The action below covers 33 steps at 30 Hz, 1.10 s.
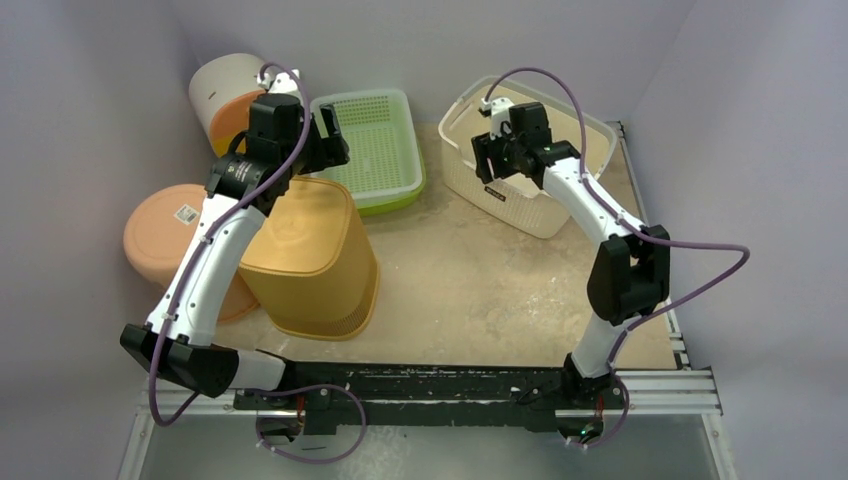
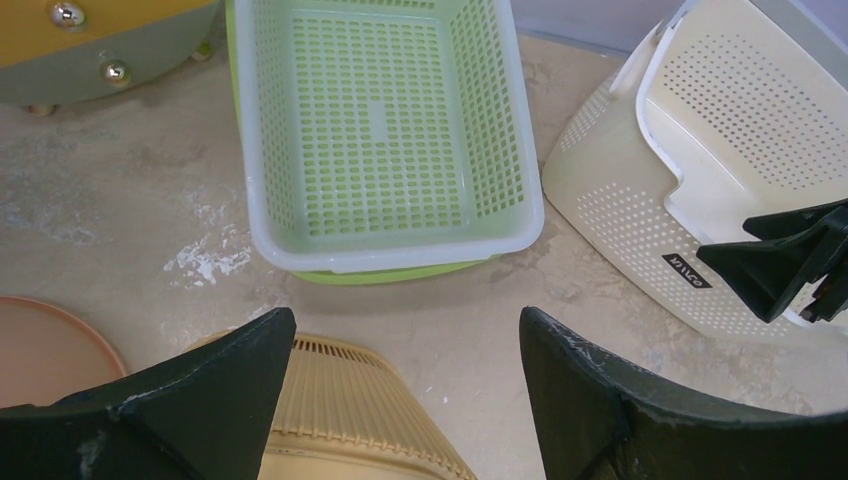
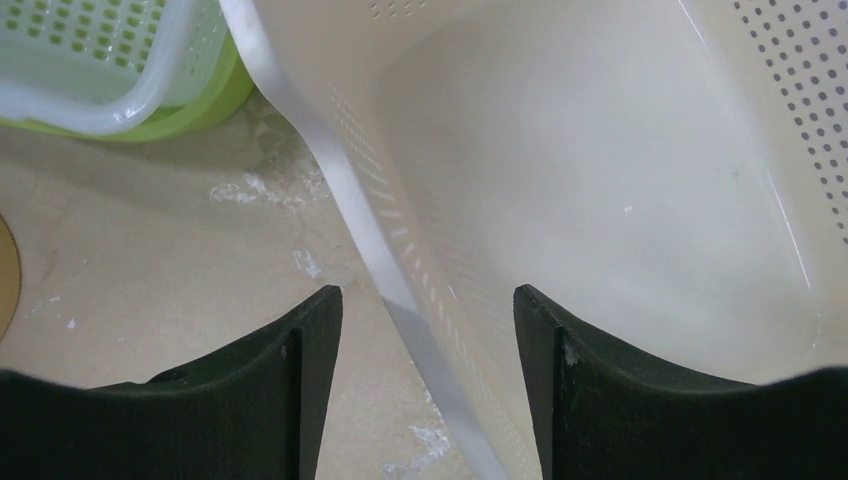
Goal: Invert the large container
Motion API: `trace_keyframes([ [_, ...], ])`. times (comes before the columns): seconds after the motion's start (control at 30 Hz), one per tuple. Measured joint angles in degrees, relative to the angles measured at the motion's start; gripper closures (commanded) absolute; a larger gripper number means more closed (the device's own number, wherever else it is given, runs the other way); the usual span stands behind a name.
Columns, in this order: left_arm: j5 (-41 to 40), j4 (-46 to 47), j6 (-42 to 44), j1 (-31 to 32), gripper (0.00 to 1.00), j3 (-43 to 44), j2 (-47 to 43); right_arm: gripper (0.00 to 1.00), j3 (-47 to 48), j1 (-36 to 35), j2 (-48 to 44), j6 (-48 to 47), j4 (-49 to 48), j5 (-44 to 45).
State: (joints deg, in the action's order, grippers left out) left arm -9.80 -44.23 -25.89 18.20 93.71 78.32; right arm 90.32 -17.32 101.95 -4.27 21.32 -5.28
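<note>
A large white perforated basket point(image 1: 520, 200) stands upright, mouth up, at the back right; it also shows in the left wrist view point(image 2: 640, 200). My right gripper point(image 1: 497, 160) is open, and its jaws straddle the basket's left rim point(image 3: 370, 240) without touching it. One finger is over the floor and the other over the inside of the basket. A large yellow slatted basket point(image 1: 310, 250) stands with its closed base up at the left. My left gripper point(image 1: 330, 135) is open and empty above the yellow basket's far edge point(image 2: 350, 410).
A green mesh tray point(image 1: 375, 150) lies between the two baskets at the back. An orange tub point(image 1: 165, 235) sits base up left of the yellow basket. A beige bin point(image 1: 220, 85) lies in the back left corner. Walls close off the back and sides.
</note>
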Motion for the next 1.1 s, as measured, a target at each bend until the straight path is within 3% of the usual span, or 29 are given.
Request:
trace_keyframes([
  [0.17, -0.09, -0.09, 0.02, 0.00, 0.20, -0.72, 0.00, 0.35, -1.38, 0.15, 0.07, -1.29, -1.07, -1.92],
  [0.5, -0.55, -0.50, 0.24, 0.00, 0.20, -0.81, 0.00, 0.48, -2.43, 0.63, 5.62, -1.68, -2.05, -2.21],
  [0.73, -1.14, -0.94, 0.57, 0.00, 0.20, -1.20, -0.28, 0.89, -2.84, 0.72, 6.01, -2.91, -2.80, -4.59],
  [0.87, -1.40, -1.33, 0.59, 0.00, 0.20, -1.77, -0.87, 1.00, -2.69, 0.66, 6.01, -1.62, -3.37, -4.52],
  [1.1, -1.77, -1.31, 0.59, 0.00, 0.20, -1.79, -1.55, 1.00, 3.21, 3.28, 6.97, 3.85, -1.09, -7.34],
])
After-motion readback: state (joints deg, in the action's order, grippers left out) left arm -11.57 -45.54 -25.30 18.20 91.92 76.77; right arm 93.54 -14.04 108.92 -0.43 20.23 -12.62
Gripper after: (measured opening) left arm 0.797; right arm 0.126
